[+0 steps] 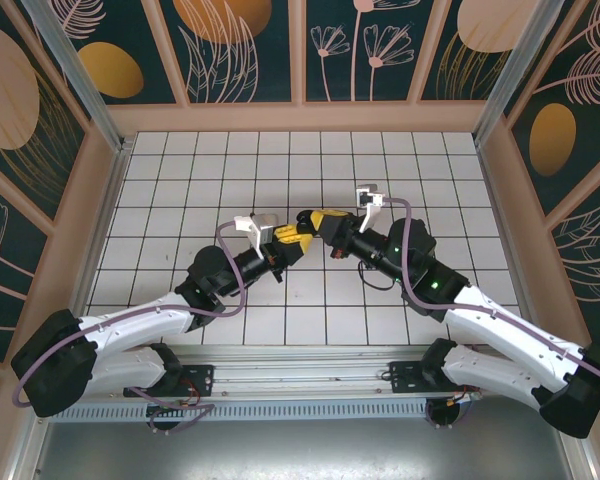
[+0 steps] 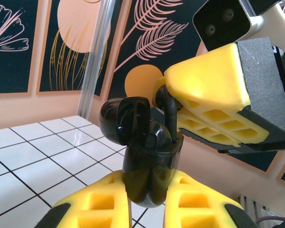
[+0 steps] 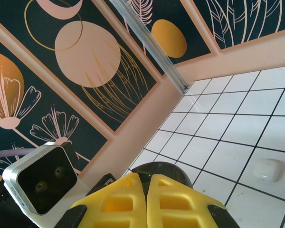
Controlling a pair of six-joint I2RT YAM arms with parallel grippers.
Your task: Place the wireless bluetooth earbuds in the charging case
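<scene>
The charging case (image 2: 149,161) is a glossy black box, and it stands upright with my left gripper (image 2: 149,199) shut on its lower half. Its lid (image 2: 123,118) is tipped open to the left. One black earbud (image 2: 156,135) sits in the case. My right gripper (image 2: 167,94) comes in from the upper right, shut on a second earbud (image 2: 169,116), whose stem reaches down into the case's mouth. In the top view the left gripper (image 1: 292,240) and the right gripper (image 1: 315,222) meet tip to tip above the middle of the floor. In the right wrist view the shut right gripper (image 3: 146,176) hides the earbud, with the dark lid (image 3: 166,167) just beyond.
A small white rounded box (image 3: 267,170) lies on the white tiled floor (image 1: 180,200) to the left of my right gripper. Peach walls with dark floral panels (image 1: 240,50) close the floor in on three sides. A metal rail (image 1: 300,375) runs along the near edge.
</scene>
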